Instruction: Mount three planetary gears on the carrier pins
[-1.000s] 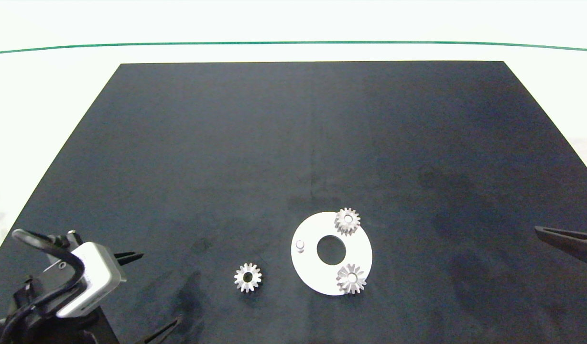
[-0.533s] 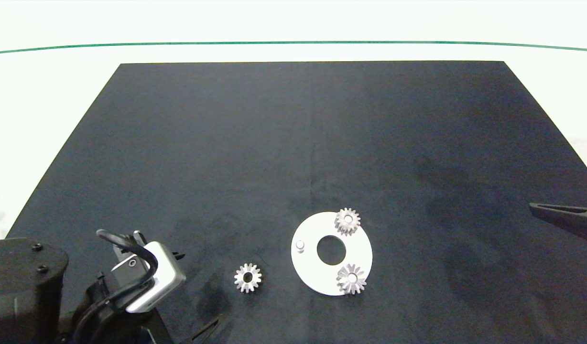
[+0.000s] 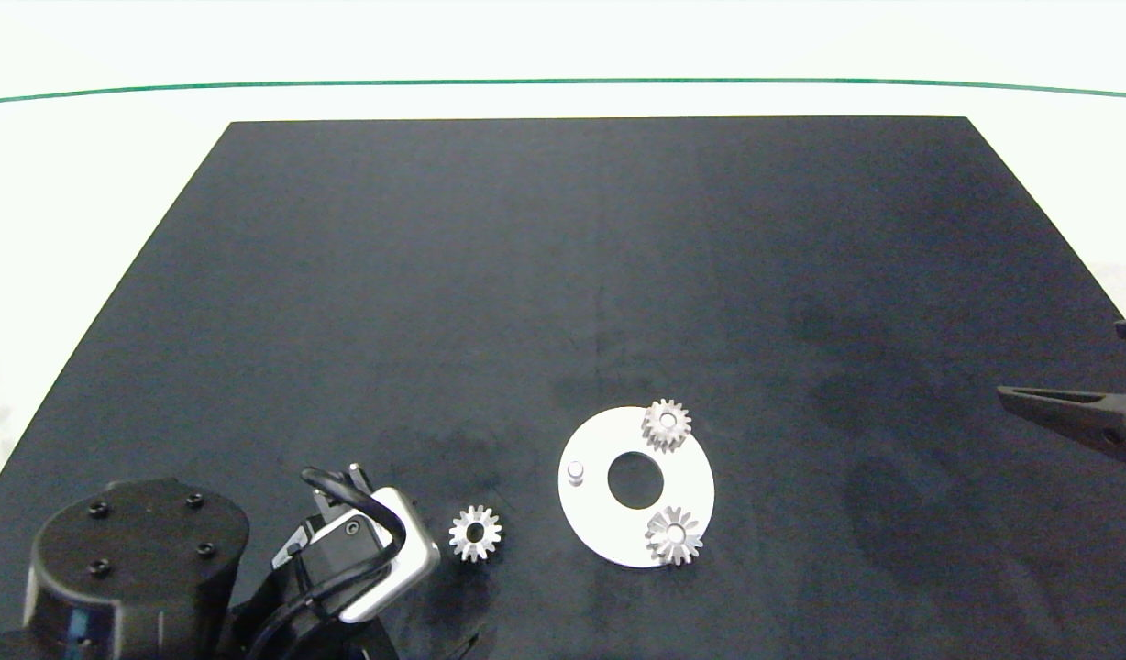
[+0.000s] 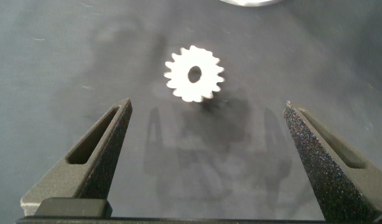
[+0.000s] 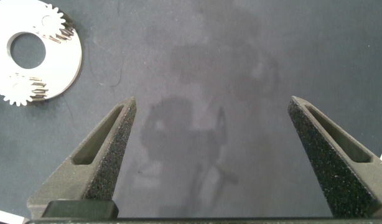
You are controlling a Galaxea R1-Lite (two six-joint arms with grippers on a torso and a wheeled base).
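The left gripper [image 4: 206,124], fingers spread, hovers by the loose gear [image 3: 476,533] at lower centre. The right gripper [image 5: 213,124], also spread, sits at the right edge.

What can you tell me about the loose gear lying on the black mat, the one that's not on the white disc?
The loose gear is small, silver and metallic-looking, with pointed teeth all round and a round centre hole. It lies flat on the black mat, left of the white disc and apart from it, not on any pin. Nothing touches it but the mat. The left hand is open, its fingers short of the gear and spread wider than it.
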